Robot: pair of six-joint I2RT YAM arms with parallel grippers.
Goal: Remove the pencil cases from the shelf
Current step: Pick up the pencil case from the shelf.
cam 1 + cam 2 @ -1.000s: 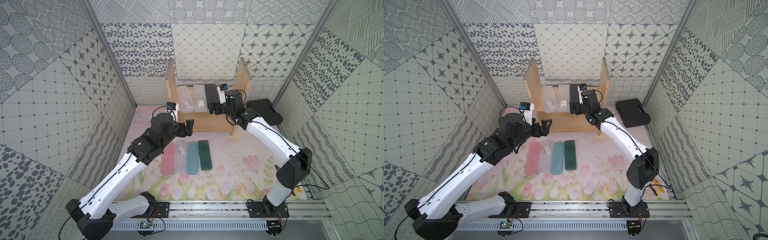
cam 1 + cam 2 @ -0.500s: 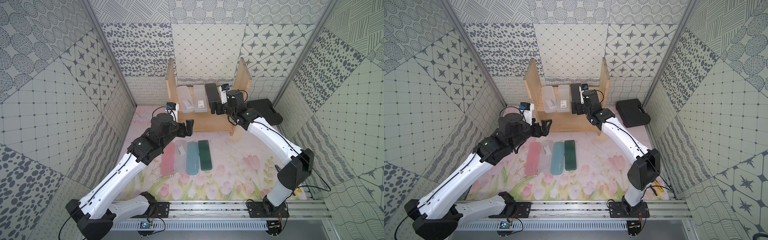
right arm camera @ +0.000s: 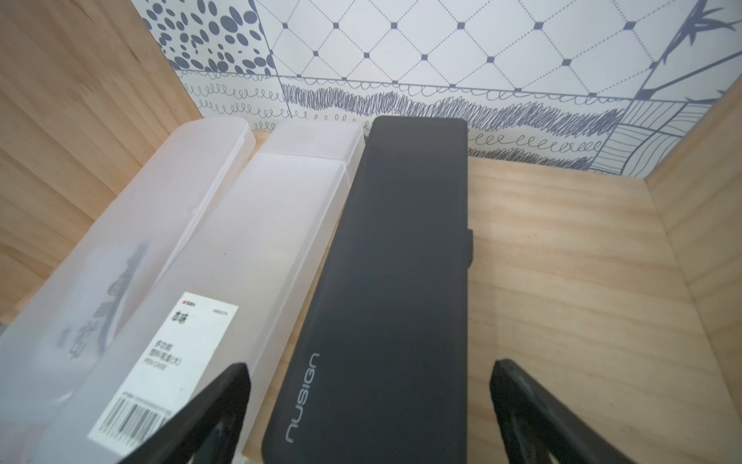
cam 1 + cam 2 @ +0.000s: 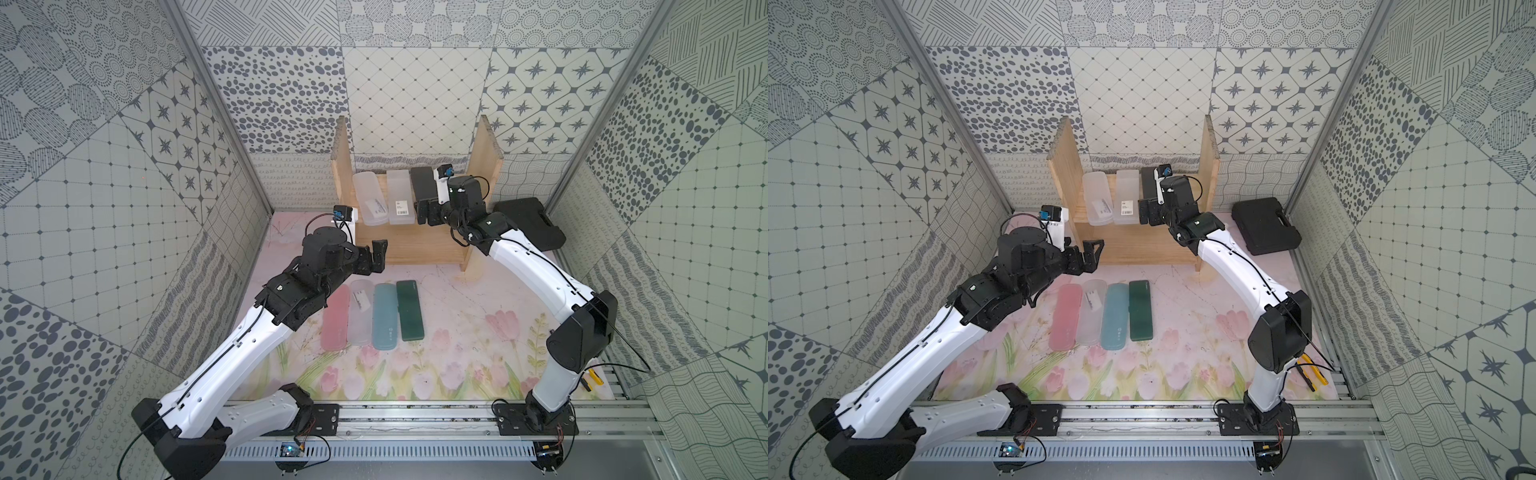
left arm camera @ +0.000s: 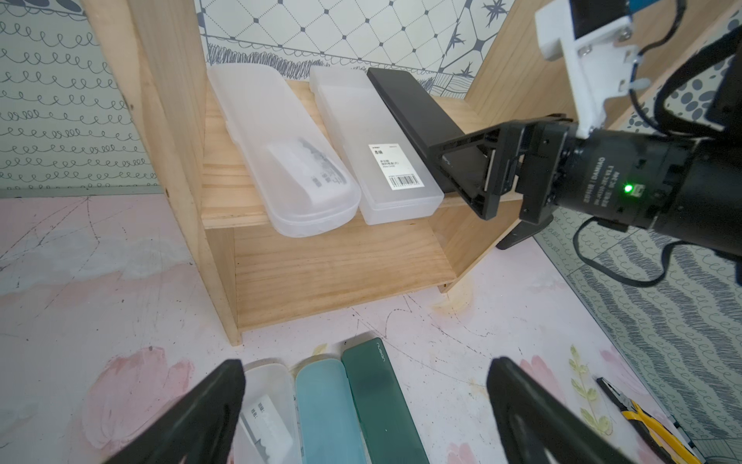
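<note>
Top views: your right tool [image 4: 429, 211] at the shelf [image 4: 415, 249] upper board, jaws apart; 3 cases [image 4: 400, 197] there, 4 on the counter [image 4: 478, 299].
Left wrist: your left tool [image 5: 365, 363] apart, empty, above the counter.
Right wrist: black case [image 3: 401, 281] between spread fingers [image 3: 217, 409], unclamped.

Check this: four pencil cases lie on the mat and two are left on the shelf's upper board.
Not two but three on the shelf: a rounded frosted case, a squared frosted case, a black case, per the left wrist view. On the mat, four is right: pink case, clear case, blue case, green case.
</note>
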